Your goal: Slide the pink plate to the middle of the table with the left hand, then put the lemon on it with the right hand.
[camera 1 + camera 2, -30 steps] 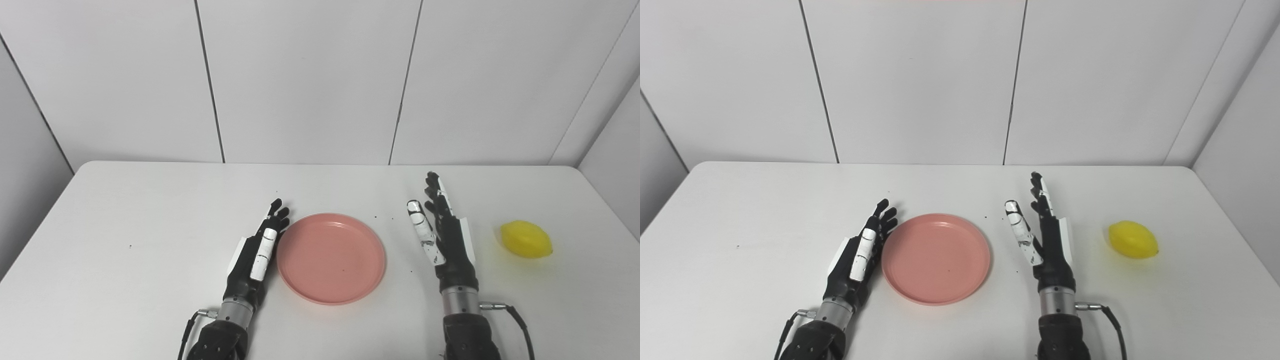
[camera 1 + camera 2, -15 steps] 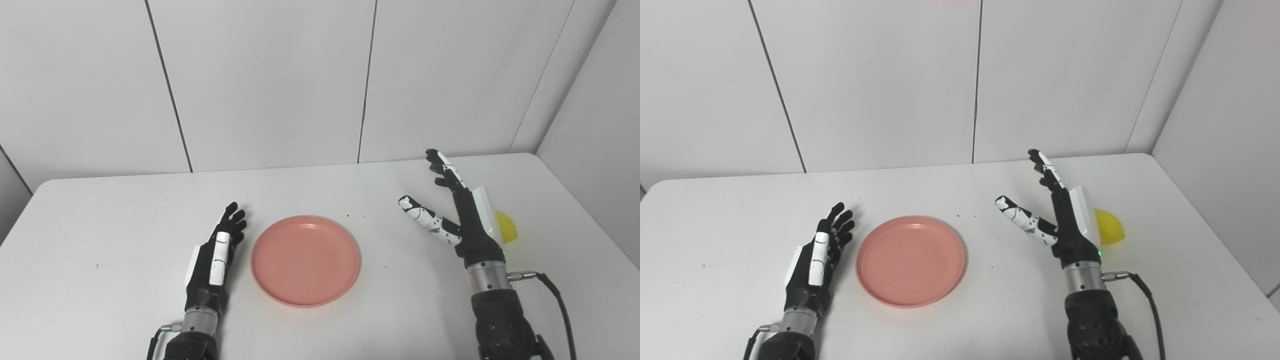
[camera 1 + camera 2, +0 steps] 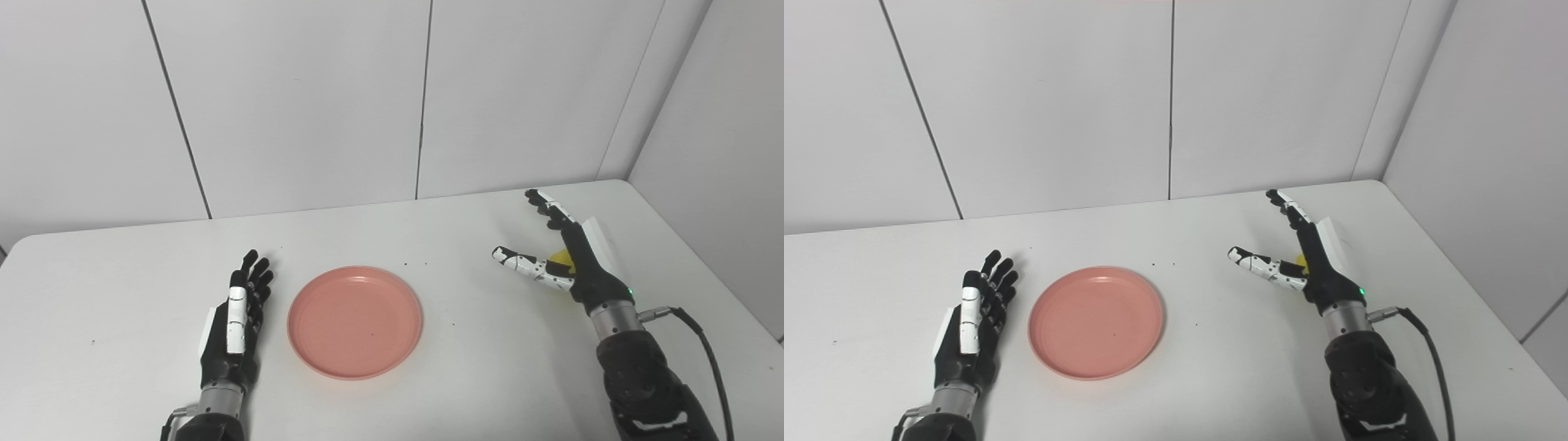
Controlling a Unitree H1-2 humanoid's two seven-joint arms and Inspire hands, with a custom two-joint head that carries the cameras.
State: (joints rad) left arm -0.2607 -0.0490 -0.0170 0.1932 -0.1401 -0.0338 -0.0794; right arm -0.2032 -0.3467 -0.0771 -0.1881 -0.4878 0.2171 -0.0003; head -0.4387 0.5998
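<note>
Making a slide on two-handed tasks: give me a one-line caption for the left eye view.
Open right hand poised over the lemon; left hand open beside the pink plate.

Left robot hand (image 3: 236, 315) flat; right robot hand (image 3: 566, 260) spread

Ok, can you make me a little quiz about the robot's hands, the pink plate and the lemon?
1. True or false: the lemon is lying on the pink plate.
2. Which hand is over the lemon? A) left hand B) right hand C) neither
3. Fill in: the left hand rests on the table with its fingers ____.

Key:
1. False. The plate holds nothing; the lemon sits far off, mostly hidden behind the right hand.
2. B. The right hand is spread open around it, not yet closed.
3. Apart (open), beside the plate and not touching it.
</note>
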